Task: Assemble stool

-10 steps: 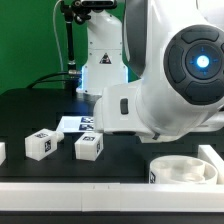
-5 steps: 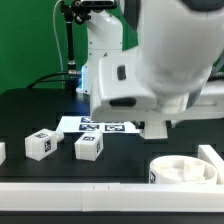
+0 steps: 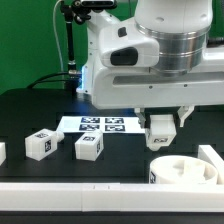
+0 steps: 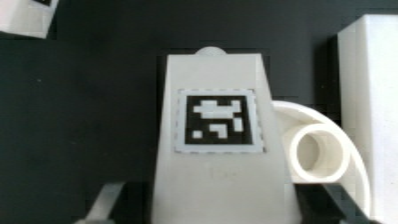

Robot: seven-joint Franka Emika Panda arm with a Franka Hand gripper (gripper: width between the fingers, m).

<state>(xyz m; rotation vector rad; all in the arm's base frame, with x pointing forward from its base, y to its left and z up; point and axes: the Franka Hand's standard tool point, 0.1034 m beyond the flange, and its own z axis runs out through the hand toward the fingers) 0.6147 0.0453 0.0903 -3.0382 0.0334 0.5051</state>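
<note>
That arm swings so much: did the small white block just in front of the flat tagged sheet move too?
No. The leg block still lies in front of the marker board, toward its end on the exterior view's left, same gap as before.

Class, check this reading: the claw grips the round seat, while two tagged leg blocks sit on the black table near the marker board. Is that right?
No. The claw grips a tagged leg block, not the round seat, which lies untouched nearby, as the exterior view shows. The two other leg blocks near the marker board are right.
</note>
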